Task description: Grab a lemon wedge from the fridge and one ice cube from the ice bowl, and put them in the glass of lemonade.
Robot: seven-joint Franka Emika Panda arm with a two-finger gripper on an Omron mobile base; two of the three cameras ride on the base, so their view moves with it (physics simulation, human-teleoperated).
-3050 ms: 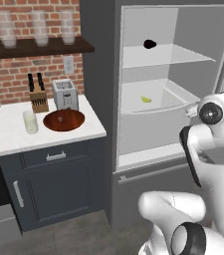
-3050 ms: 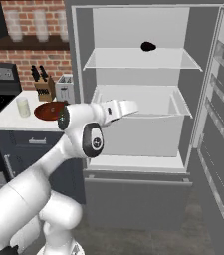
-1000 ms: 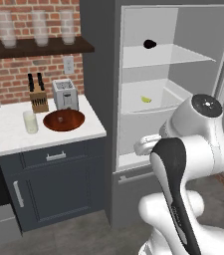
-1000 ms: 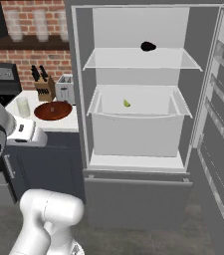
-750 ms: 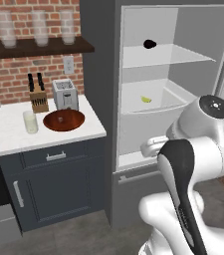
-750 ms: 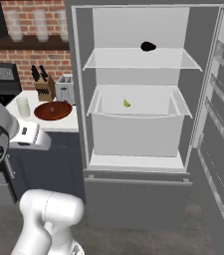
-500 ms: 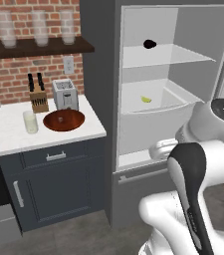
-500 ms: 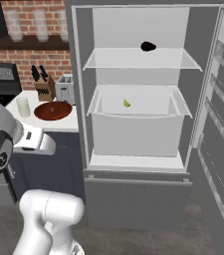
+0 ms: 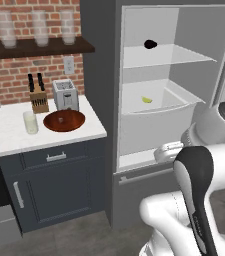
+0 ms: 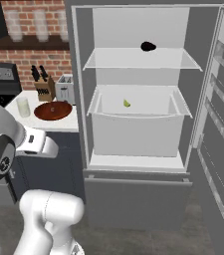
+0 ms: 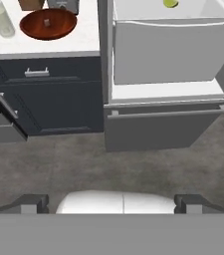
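The lemon wedge [image 9: 147, 99] lies loose on the white floor of the fridge [image 9: 100, 75]'s open drawer-like bin [image 10: 133, 130], toward the back wall, with nothing touching it; the hand view catches it at the top edge above the bin's front wall. On the fridge's shelf [image 10: 133, 61] above the bin sits a dark round lump [image 10: 148, 47], well apart from the wedge. The fridge door [image 10: 222, 124] stands swung wide to the right. Left of the fridge, a white counter [image 9: 14, 137] over dark cabinets carries the ice bowl [image 9: 64, 120], reddish-brown and shallow, with a small cube [image 11: 47, 22] in its middle; the glass of lemonade [image 9: 30, 122] stands just beside the bowl on the side away from the fridge. Behind the bowl are a toaster [image 9: 65, 94] and a knife block [image 9: 38, 96]. The gripper [image 11: 111, 203] hangs low in front of the fridge, well apart from the wedge, its fingertips [image 11: 34, 203] spread fully wide and holding nothing.
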